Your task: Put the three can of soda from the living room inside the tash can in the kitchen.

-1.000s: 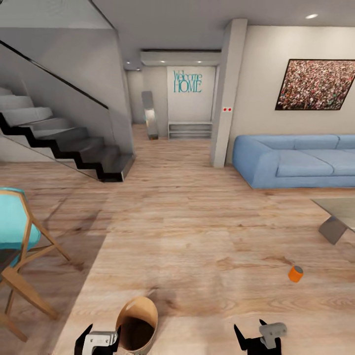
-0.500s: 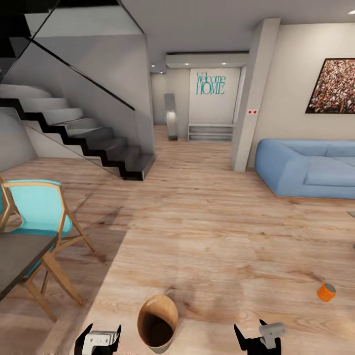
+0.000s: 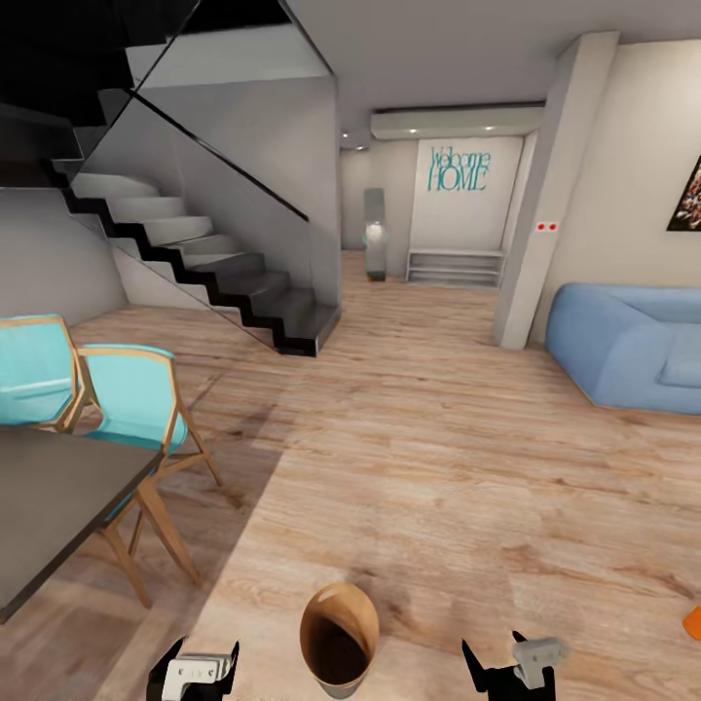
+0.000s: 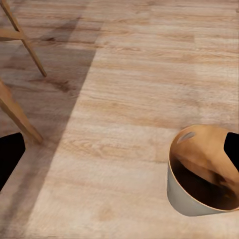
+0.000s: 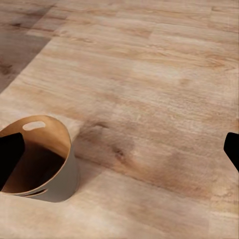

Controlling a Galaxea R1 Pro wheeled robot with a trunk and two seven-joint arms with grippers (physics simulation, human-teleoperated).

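— What does the head camera give you?

— My left pincer (image 3: pixel 193 670) and right pincer (image 3: pixel 508 670) sit low, both spread apart and empty. The trash can (image 3: pixel 339 638) stands upright on the wood floor (image 3: pixel 419 458) between them. An orange soda can (image 3: pixel 692 621) lies at the right edge, well apart.

— Left wrist?

— I see the trash can (image 4: pixel 204 177) beside chair legs (image 4: pixel 22 55).

— Right wrist?

— The trash can (image 5: pixel 42 159) on bare floor.

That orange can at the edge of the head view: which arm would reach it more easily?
Probably the right. The orange can lies on the wood floor at the far right, on the right gripper's side. The left gripper sits across the bin from it. Both look open and empty.
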